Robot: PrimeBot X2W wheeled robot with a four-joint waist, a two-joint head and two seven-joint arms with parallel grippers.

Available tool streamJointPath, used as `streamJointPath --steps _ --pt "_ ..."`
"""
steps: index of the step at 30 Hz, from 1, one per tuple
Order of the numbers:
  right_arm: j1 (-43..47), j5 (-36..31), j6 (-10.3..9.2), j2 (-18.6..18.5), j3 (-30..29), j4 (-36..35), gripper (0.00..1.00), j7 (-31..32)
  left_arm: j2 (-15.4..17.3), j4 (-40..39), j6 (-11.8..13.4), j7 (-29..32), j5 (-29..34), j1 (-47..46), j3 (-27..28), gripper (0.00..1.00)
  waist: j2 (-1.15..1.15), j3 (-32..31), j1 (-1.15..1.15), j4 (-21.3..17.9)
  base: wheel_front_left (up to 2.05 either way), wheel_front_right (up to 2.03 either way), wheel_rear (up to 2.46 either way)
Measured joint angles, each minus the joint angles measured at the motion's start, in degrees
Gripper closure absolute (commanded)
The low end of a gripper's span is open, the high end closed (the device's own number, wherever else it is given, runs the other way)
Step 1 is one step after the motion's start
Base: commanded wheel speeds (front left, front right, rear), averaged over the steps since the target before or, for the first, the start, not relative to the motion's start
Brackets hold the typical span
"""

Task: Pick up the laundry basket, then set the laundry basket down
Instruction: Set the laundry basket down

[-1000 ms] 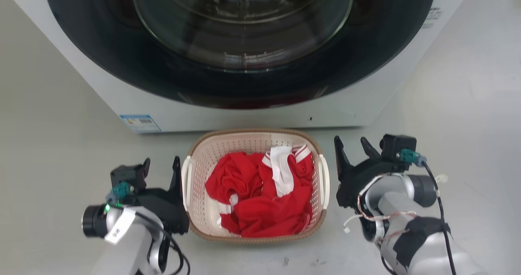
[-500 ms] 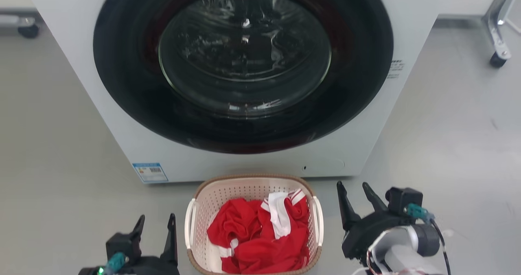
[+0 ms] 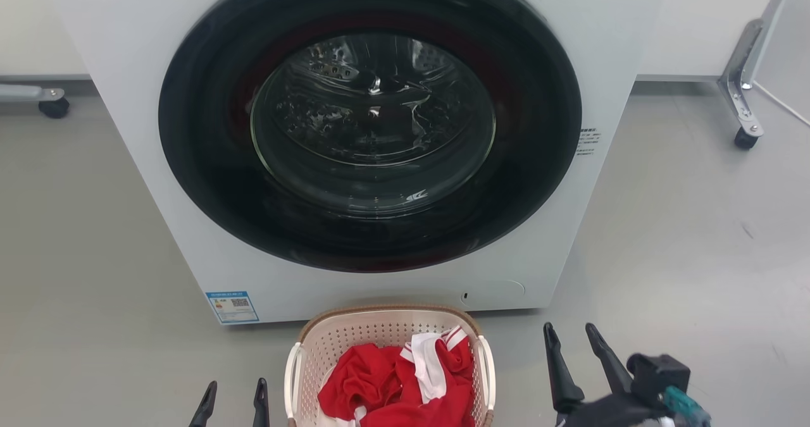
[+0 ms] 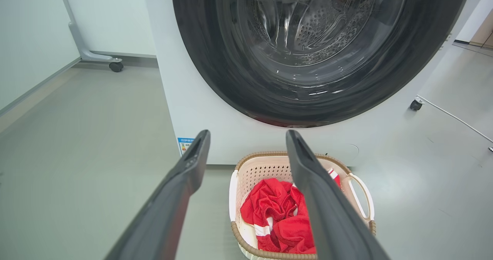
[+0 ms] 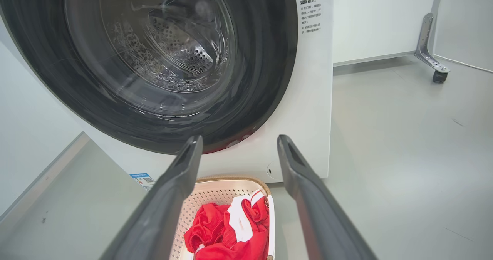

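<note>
Grey floor (image 3: 683, 237) by the washer (image 3: 209, 262): laundry basket (image 3: 354, 338) between left gripper (image 3: 234, 389) and right gripper (image 3: 569, 335), both spread, empty. Take both handles (image 3: 291, 376) evenly so you lift level.

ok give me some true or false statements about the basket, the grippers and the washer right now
1. The laundry basket stands on the floor in front of the washer. True.
2. The left gripper is shut on a basket handle. False: it is open beside the basket, holding nothing.
3. Red and white clothing lies in the basket. True.
4. The right gripper grips the clothing. False: it is open, apart from the basket.
</note>
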Motion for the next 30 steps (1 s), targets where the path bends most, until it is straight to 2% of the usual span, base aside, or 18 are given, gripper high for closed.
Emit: streamJointPath --steps 6,17,30 --pt "6.1 -4.8 0.0 0.7 -3.4 -6.5 0.0 0.0 -0.3 -4.8 0.0 0.0 2.5 2.9 2.0 0.0 0.0 -0.6 0.01 -0.2 0.0 0.0 0.0" --pt "10.8 -11.3 0.0 2.2 -6.9 -14.9 0.0 0.0 -2.0 -10.0 0.0 0.0 5.7 4.8 5.3 0.0 0.01 -0.8 0.01 -0.2 0.0 0.0 0.0" --pt "12.1 -14.0 0.0 2.9 -8.2 -18.5 0.0 0.0 -2.9 -12.4 0.0 0.0 7.0 5.8 6.7 0.0 0.01 -0.5 0.01 -0.1 0.0 0.0 0.0"
